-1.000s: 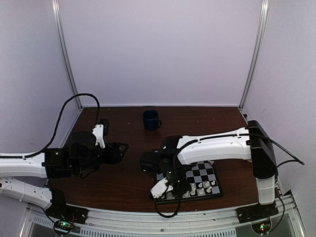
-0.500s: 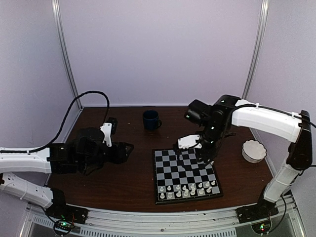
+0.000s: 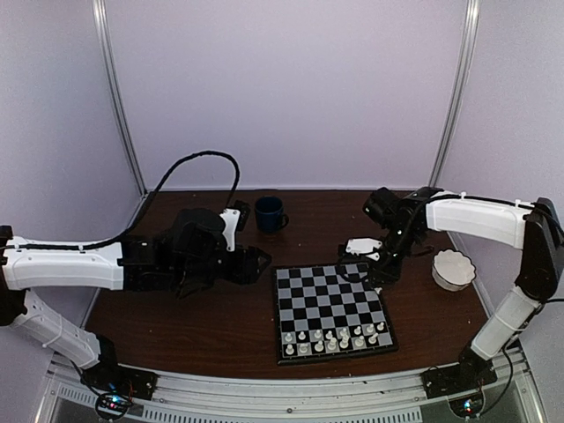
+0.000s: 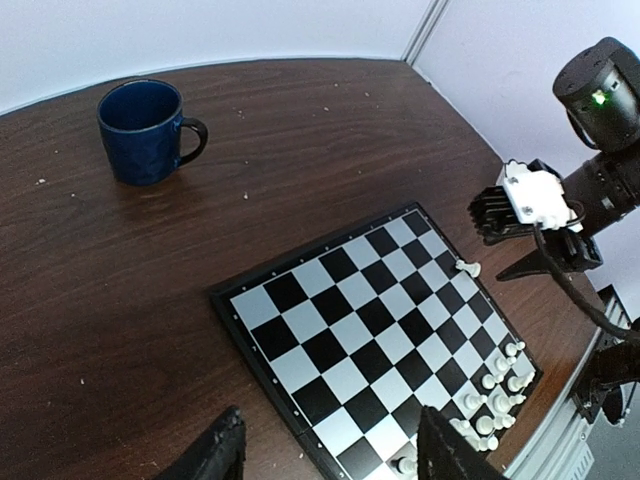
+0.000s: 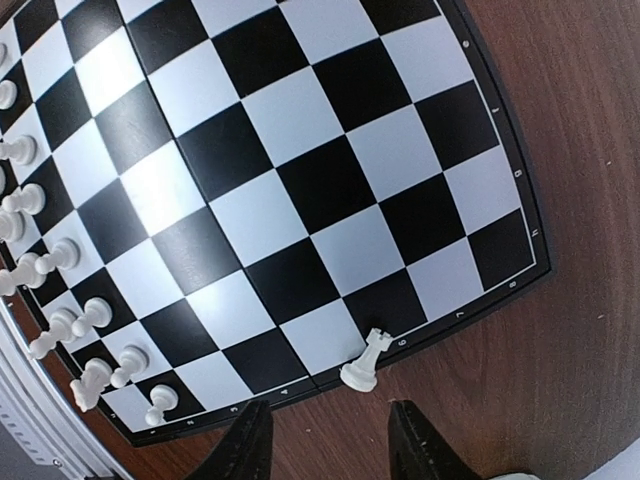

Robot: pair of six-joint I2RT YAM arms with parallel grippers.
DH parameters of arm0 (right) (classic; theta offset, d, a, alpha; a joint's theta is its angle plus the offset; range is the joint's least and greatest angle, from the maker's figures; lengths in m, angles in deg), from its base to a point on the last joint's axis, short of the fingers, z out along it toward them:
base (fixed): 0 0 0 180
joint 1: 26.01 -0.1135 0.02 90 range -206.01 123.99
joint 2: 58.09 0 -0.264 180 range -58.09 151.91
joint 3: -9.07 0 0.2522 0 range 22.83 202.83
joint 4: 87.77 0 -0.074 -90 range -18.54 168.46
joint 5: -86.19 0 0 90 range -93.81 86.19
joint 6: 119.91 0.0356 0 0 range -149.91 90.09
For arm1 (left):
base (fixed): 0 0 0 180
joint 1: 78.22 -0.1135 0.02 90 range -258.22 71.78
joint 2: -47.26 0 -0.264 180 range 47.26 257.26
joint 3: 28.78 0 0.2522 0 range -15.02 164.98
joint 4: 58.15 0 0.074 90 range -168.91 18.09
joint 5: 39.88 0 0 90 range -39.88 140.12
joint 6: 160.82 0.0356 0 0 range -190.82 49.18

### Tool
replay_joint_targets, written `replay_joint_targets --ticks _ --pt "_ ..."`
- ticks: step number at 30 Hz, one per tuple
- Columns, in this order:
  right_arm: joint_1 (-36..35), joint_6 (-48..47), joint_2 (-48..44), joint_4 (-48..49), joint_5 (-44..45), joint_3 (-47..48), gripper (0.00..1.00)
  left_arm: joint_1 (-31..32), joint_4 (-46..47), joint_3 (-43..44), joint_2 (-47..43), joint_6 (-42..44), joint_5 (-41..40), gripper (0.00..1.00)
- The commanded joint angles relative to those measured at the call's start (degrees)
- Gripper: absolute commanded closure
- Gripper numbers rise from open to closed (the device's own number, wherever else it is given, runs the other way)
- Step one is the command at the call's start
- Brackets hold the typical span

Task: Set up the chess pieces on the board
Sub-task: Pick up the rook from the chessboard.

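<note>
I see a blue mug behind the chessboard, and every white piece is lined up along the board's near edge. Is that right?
Not every piece. Most of the chess pieces crowd the near edge of the board, but one lone piece stands apart on its right edge, as the right wrist view shows. The blue mug does sit behind the board.

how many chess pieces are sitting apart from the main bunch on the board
1. A lone piece sits at the board's right edge near the far corner, just under the right gripper. The other pieces crowd the near rows; none seems hidden.
</note>
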Motion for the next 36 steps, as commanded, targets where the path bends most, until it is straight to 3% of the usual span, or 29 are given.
replay_joint_targets --ticks 1,17,36 --pt "1.9 1.6 2.4 3.4 0.1 -1.3 0.58 -0.3 0.5 1.6 0.6 0.6 2.2 0.41" --pt "5.6 3.4 9.7 3.4 0.4 -0.7 0.57 -0.2 0.5 1.4 1.2 -0.3 2.8 0.41" --pt "6.6 3.6 12.4 1.3 -1.2 -2.2 0.64 -0.2 1.2 1.0 2.0 -0.9 3.3 0.42"
